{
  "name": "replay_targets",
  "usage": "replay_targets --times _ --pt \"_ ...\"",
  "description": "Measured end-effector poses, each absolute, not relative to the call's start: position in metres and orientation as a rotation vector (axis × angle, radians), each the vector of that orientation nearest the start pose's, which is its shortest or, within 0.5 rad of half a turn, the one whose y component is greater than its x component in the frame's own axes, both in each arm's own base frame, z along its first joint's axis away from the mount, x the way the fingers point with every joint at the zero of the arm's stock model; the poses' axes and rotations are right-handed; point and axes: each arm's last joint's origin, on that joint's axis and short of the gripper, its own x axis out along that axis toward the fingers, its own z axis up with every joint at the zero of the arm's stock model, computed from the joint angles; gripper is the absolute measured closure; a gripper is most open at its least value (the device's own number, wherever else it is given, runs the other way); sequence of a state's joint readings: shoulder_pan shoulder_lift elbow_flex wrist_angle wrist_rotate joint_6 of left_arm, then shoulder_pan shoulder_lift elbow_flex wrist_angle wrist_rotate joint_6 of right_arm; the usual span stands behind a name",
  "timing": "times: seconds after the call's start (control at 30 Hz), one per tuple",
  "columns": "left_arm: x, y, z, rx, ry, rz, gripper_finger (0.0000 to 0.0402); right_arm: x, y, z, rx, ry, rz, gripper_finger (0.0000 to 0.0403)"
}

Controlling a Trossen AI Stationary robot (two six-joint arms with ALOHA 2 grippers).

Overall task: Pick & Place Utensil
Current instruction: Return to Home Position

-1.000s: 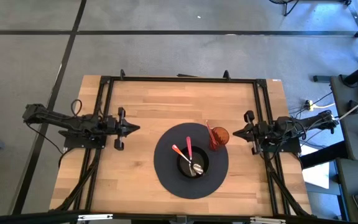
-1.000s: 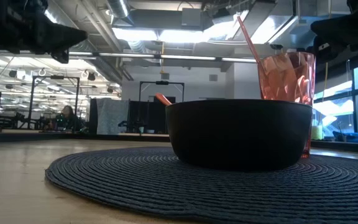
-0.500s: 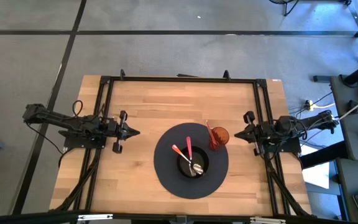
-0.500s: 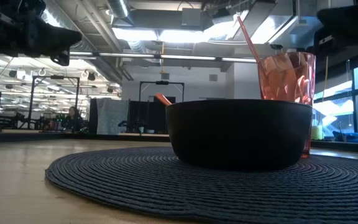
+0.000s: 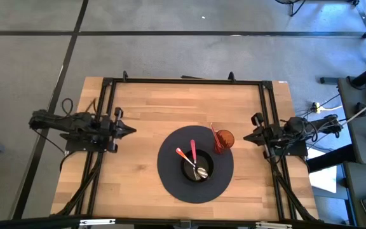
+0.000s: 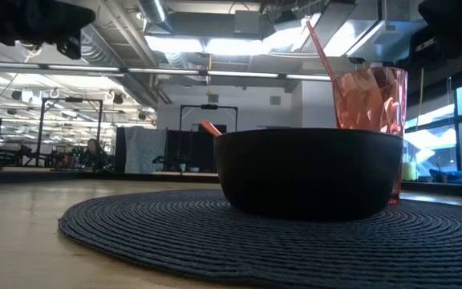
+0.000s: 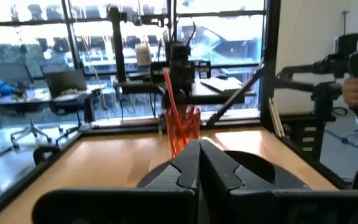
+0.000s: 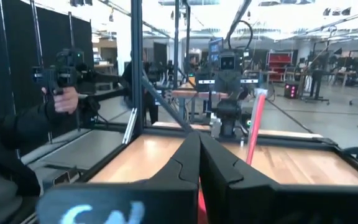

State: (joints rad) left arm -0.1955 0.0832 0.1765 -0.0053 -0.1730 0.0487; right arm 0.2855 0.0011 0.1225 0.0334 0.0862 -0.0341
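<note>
The 2 end effectors, left (image 5: 128,130) and right (image 5: 246,137), are pinched closed and empty at the desk's (image 5: 145,105) sides. The pink fork (image 5: 192,150) and orange spoon (image 5: 183,156) rest in the black bowl (image 5: 210,161), and the orange straw (image 5: 213,132) stands in the orange glass (image 5: 225,138). Little can go wrong from here. The one risk I see is a stray swing of the right arm tipping the nearby glass.

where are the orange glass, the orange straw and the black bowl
orange glass (image 6: 371,100), low view, faceted side wall
orange straw (image 6: 320,48), low view, shaft above the glass
black bowl (image 6: 307,172), low view, outer wall
</note>
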Motion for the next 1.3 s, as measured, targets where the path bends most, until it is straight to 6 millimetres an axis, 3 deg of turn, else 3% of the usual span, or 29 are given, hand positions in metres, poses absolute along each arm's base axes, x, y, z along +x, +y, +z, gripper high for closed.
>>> replay_targets --times 0.13,0.4,1.3 --pt "0.084 -0.012 0.212 0.049 -0.102 -0.019 0.0399 0.085 0.022 0.207 -0.007 -0.146 0.196 0.0401" --pt "0.094 -0.015 0.171 0.023 0.001 -0.076 0.0399 0.087 0.022 0.199 0.005 -0.141 0.176 0.0401" --pt "0.097 -0.017 0.167 0.031 -0.016 -0.111 0.0399 0.088 0.021 0.197 0.016 -0.119 0.137 0.0401"
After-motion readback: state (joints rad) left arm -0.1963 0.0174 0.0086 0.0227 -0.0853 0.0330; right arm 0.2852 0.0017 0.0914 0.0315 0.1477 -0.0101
